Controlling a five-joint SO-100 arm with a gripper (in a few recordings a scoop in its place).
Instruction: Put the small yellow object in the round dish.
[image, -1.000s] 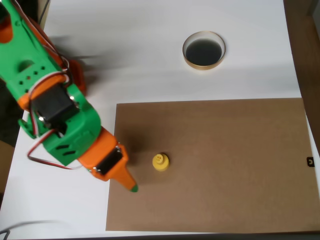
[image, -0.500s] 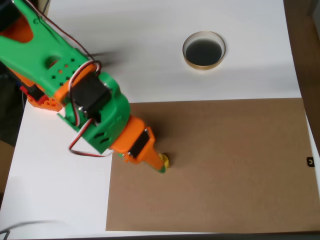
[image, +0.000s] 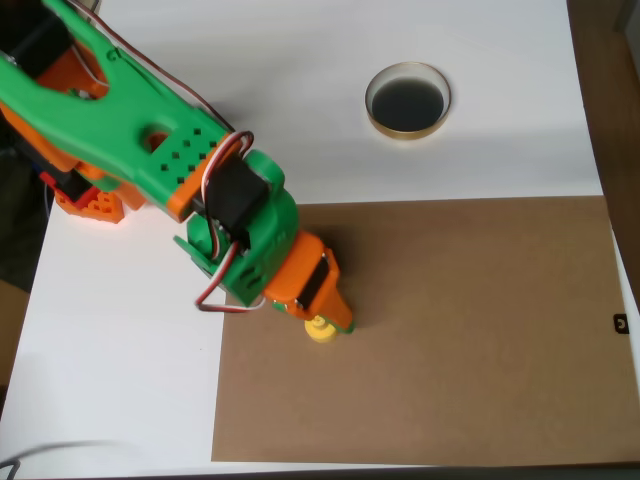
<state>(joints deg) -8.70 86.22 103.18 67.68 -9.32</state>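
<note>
Grasp step: orange-and-green jaws (image: 335, 322) sit over the tiny bright-yellow plastic piece (image: 319, 331) on brown cardboard sheet (image: 450, 330); grip state unclear. Next: secure it, then carry to gold-rimmed round dish (image: 407, 100) near table's (image: 300, 100) far edge.

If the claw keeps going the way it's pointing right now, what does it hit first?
The small yellow object. The claw points down-right in the overhead view and its tip already overlaps that piece on the brown board; whether they touch can't be told from above.
</note>
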